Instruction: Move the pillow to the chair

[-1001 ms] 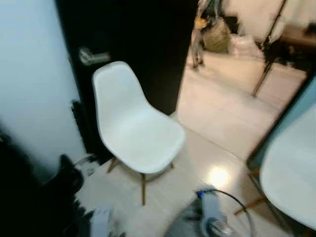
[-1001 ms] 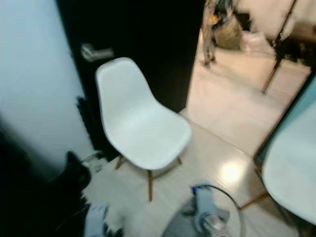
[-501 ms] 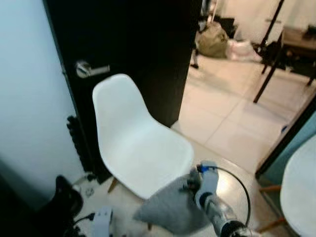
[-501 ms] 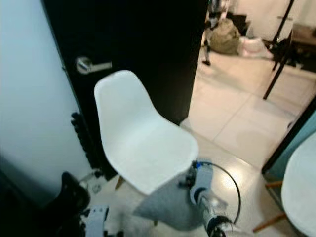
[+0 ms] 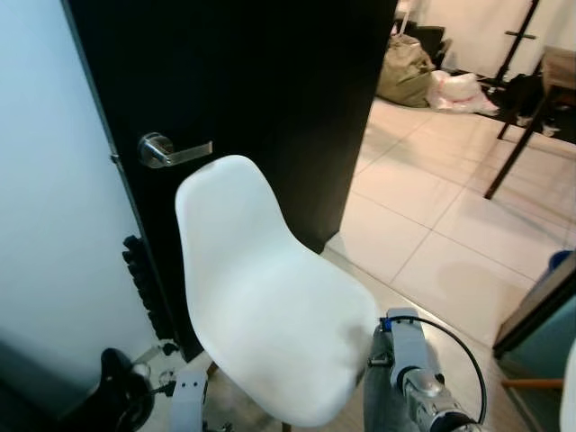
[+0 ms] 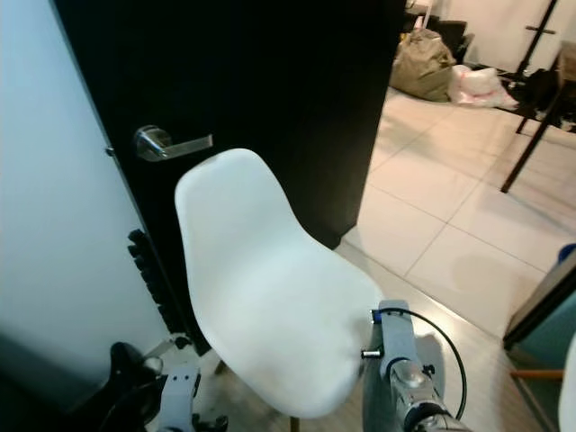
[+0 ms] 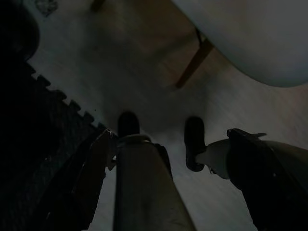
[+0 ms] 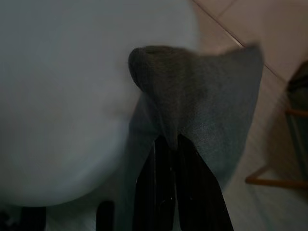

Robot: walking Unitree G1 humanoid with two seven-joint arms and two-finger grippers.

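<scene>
Pillow (image 8: pixel 202 106) pinched by right gripper (image 8: pixel 171 142), beside white chair (image 5: pixel 270 306); tiled floor (image 5: pixel 432 225).

the grey pillow (image 5: pixel 380 400) is mostly hidden behind the right arm (image 5: pixel 423 396) and cut off by the bottom edge; the white chair's (image 6: pixel 270 297) legs are largely hidden beneath its seat.

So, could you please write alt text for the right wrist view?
The right end effector pinches a grey pillow between its two black fingers, holding it at the edge of a white chair seat. Pale floor tiles lie beyond.
</scene>
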